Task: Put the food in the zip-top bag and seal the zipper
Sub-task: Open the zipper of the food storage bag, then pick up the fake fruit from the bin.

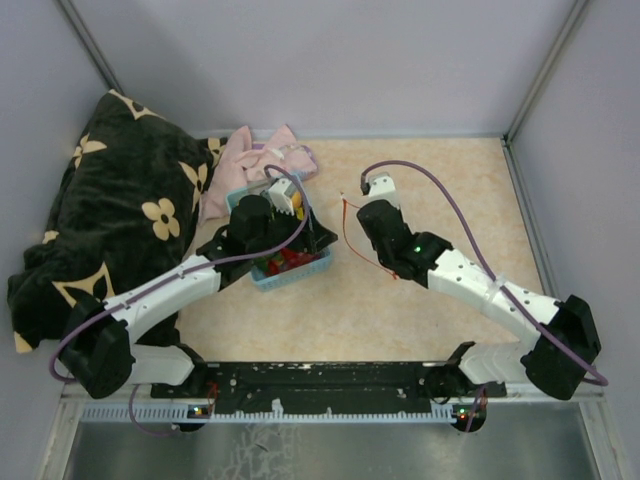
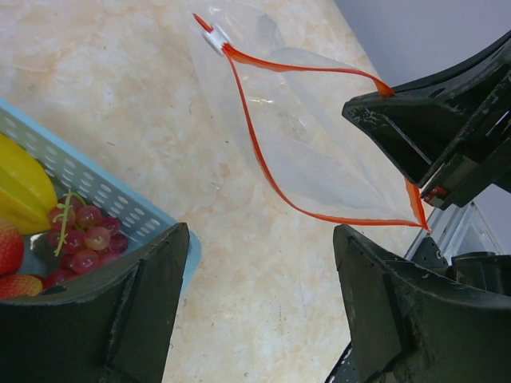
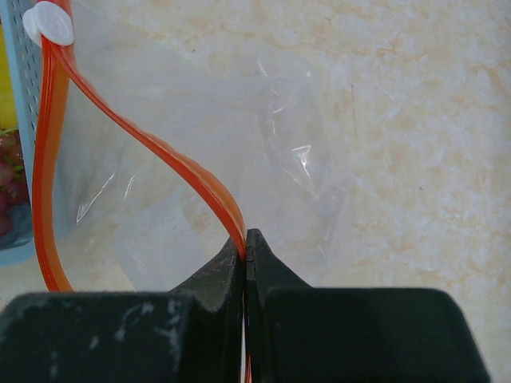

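The clear zip-top bag is held up above the table with its mouth spread, the red-orange zipper forming a loop. The white slider sits at the far end. My right gripper is shut on one side of the zipper strip. My left gripper hangs open over bare table between the basket and the bag, with nothing between its fingers. The food sits in the light-blue basket: a yellow piece, red grapes and red berries. From above, the left gripper hides most of the basket.
A dark flowered cushion fills the left side. A pink cloth lies behind the basket. Grey walls close the table at the back and both sides.
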`<action>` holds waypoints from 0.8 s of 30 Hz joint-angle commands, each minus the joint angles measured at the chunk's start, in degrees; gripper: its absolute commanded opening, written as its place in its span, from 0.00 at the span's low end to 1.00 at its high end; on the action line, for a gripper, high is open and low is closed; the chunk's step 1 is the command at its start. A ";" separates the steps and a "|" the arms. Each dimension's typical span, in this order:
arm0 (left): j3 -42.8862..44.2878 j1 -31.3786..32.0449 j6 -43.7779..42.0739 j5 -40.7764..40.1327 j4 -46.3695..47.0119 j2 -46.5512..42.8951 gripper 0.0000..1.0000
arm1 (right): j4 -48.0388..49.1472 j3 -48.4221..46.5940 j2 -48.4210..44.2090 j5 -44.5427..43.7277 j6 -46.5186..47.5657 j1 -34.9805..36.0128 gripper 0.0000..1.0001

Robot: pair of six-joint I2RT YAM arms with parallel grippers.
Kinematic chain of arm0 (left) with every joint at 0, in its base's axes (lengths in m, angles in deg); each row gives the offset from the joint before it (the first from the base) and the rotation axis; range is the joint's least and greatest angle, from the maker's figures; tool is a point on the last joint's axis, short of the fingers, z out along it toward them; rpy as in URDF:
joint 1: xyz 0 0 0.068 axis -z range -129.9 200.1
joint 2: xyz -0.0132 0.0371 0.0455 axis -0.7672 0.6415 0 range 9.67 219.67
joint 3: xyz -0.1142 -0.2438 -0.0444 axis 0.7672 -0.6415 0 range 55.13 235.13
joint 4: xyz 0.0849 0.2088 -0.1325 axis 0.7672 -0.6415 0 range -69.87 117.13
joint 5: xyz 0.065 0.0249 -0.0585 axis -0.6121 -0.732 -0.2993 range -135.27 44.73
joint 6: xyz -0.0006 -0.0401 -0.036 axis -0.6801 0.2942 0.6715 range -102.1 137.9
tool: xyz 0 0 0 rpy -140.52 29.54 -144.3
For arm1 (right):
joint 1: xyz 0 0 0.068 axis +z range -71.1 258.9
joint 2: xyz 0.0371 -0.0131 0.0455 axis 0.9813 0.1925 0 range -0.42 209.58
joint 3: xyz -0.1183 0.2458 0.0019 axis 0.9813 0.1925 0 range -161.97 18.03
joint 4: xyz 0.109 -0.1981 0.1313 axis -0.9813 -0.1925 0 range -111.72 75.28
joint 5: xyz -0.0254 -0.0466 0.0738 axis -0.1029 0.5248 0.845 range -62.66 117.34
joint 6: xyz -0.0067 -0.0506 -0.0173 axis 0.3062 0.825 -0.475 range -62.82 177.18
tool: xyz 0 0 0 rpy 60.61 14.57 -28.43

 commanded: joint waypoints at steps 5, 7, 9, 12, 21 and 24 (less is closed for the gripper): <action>0.85 -6.78 -2.52 -5.46 -5.58 -2.61 0.81 | 1.14 -4.25 1.16 -3.65 -1.48 0.43 0.00; 1.00 -8.04 -2.97 -6.21 -6.16 -2.14 0.81 | 1.38 -4.23 1.03 -3.90 -1.15 0.43 0.00; 1.53 -8.71 -3.27 -6.16 -6.22 -0.89 0.82 | 1.43 -4.38 0.98 -3.91 -0.92 0.39 0.00; 2.85 -8.94 -3.49 -5.76 -6.17 2.46 0.82 | 1.57 -4.27 0.99 -3.88 -0.82 0.39 0.00; 10.45 -8.99 -2.73 -6.78 -7.04 14.44 0.77 | 2.45 -3.11 0.94 -3.56 -0.64 0.44 0.00; 14.15 -9.21 -4.32 -10.35 -10.37 18.44 0.74 | 2.49 -2.78 0.76 -3.48 -0.55 0.36 0.00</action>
